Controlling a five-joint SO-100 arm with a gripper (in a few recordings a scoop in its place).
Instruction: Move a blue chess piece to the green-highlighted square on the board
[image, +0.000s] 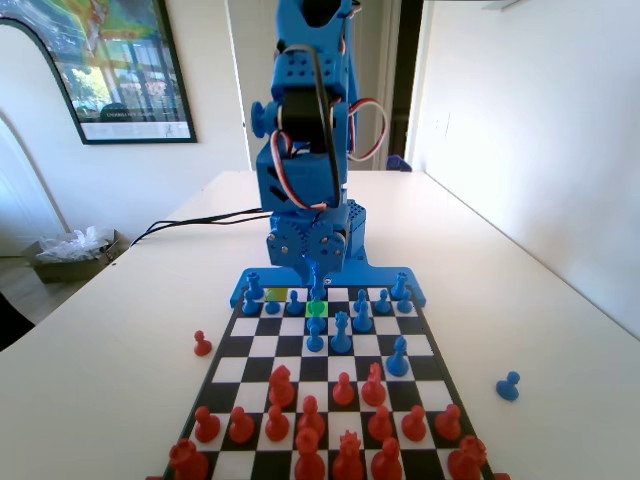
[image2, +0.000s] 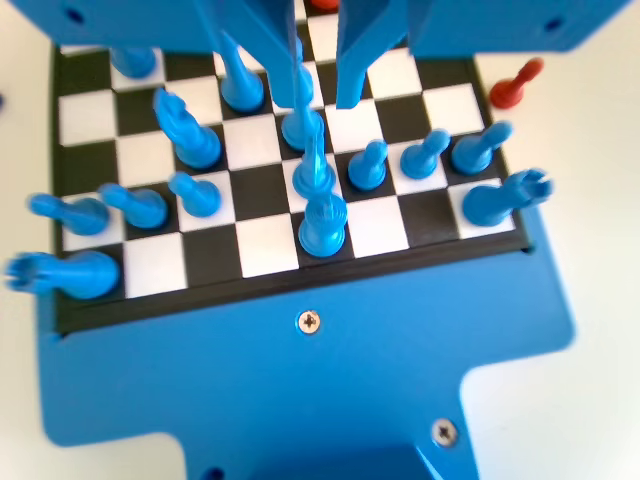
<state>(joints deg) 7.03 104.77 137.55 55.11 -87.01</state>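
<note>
My gripper (image2: 318, 88) hangs spread, empty, above blue pieces at the board's (image: 432, 345) far rows, near the green-highlighted square (image: 316, 308).

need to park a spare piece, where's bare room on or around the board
On the board, the two middle rows between the blue pieces and the red pieces are mostly bare. The table left of the board holds one red pawn; right, one blue pawn. Crowded: the near rows and under the gripper.
</note>
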